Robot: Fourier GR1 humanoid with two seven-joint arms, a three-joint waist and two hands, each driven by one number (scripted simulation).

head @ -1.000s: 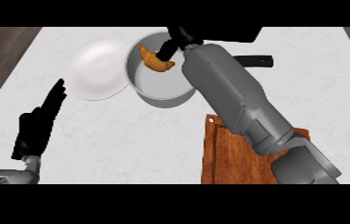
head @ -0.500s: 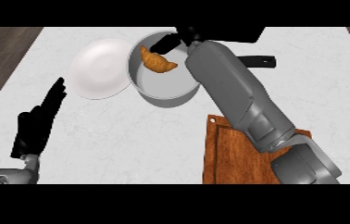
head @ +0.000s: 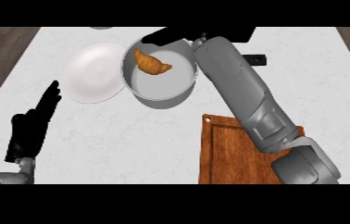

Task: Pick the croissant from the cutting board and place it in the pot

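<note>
One white counter (head: 171, 140) carries everything. Cutting board (head: 229, 158) at 5 o'clock, bare. Pot (head: 160, 86) at 12 o'clock, white plate (head: 96, 72) touching its 9 o'clock side. Croissant (head: 152, 63) lies inside pot, free. Right robot hand (head: 171, 34) beyond pot's rim, fingers cannot tell. Left robot hand (head: 34, 126) at 8 o'clock, fingers straight, holding nothing.

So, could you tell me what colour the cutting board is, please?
Reddish-brown wood, seen in the head view: cutting board.
</note>
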